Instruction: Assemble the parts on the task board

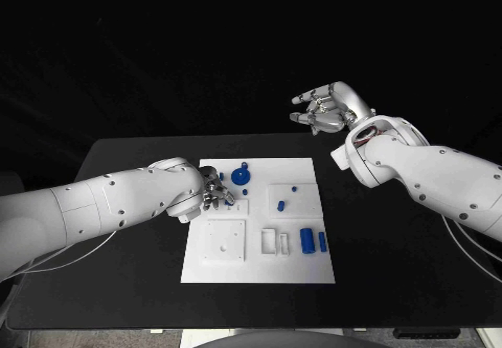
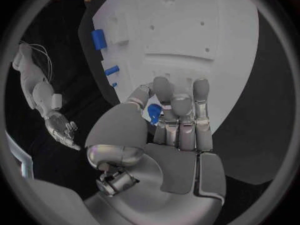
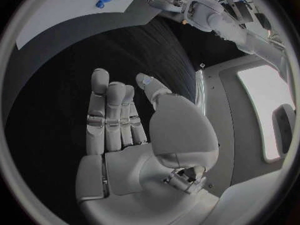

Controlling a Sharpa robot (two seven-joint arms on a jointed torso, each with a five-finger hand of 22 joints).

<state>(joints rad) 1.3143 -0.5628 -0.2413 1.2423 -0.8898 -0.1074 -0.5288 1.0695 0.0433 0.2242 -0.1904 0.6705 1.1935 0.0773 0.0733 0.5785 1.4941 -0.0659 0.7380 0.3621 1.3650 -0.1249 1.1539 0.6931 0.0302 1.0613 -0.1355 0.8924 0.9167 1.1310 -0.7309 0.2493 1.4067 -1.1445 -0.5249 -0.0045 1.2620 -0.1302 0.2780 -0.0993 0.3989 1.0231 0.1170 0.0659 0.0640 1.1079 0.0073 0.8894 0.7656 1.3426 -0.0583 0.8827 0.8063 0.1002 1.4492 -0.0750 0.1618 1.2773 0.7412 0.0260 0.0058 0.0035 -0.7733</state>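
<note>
The task board (image 1: 298,270) lies flat in the middle of the black worktop (image 1: 397,290). On it, at about 12 o'clock, sits a round blue disc part (image 1: 241,176) with a thin peg standing just beyond it. Toward 2 o'clock a raised white square (image 1: 293,198) carries two small blue pieces (image 1: 281,205). At about 4 o'clock a larger blue cylinder (image 1: 307,240) lies in a shallow slot with a thinner blue bar (image 1: 322,242) just beside it. At 6 o'clock two narrow white slots (image 1: 269,241) stand next to each other; whether anything is inside them I cannot tell. At 8 o'clock there is a white square plate (image 1: 225,241) with small holes.

The left hand (image 1: 213,193) is over the board's 10 o'clock area. In the left wrist view the left hand (image 2: 164,135) pinches a small blue part (image 2: 154,113) between the thumb and the curled fingers (image 2: 181,110); most of this part is hidden by the fingers, so its shape is hard to make out. In the head view the hand itself covers it almost fully.

The right hand (image 1: 328,107) is raised beyond the worktop's far edge, at about 1 o'clock, well apart from the board. In the right wrist view the right hand (image 3: 147,135) holds nothing, its fingers bent and the thumb apart from them.
</note>
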